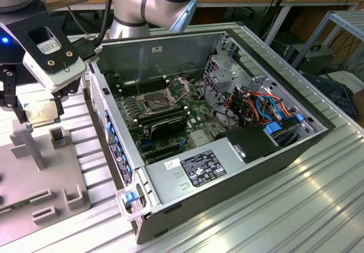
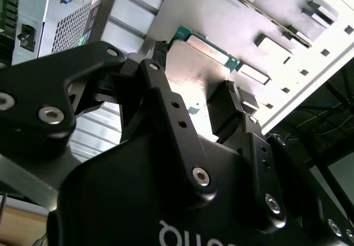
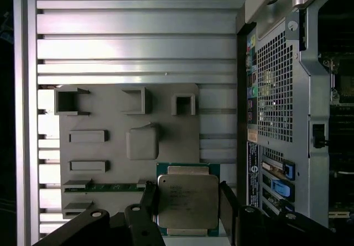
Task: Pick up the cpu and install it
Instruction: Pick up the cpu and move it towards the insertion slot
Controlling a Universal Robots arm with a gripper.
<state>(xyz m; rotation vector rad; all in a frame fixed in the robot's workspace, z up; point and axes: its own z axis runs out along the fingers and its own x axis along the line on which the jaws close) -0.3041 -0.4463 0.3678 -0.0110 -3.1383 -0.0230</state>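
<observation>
Your gripper (image 2: 196, 72) is clenching the cpu (image 3: 187, 202) between its two black fingers (image 3: 149, 202), one bearing on each of two opposite edges. I judge the edge hold is deliberate: it is leaving the silver top and the underside free of pressure and is carrying the chip flat.

The first wrist view is giving you the chip square-on, metal top facing the camera with a green rim around it. The second wrist view is looking along the fingers and is showing each one meeting an edge.

Just beyond the chip, the grey fixture plate (image 3: 110, 124) is lying on the ribbed table (image 3: 138, 30). Its raised square pad (image 3: 142, 142) is sitting bare, near the chip but not under it.

The exterior view is adding height: at the exterior view's left the chip appears to be hanging clear above the plate. Farther off, in the centre of that frame, the open computer case (image 1: 170, 42) is lying on its side, presumably so the board is facing up. Inside it, the socket (image 1: 156, 100) is waiting with its hinged frame (image 1: 181, 85) swung up, well apart from the chip, with long black modules (image 1: 168, 123) just beside it.
</observation>
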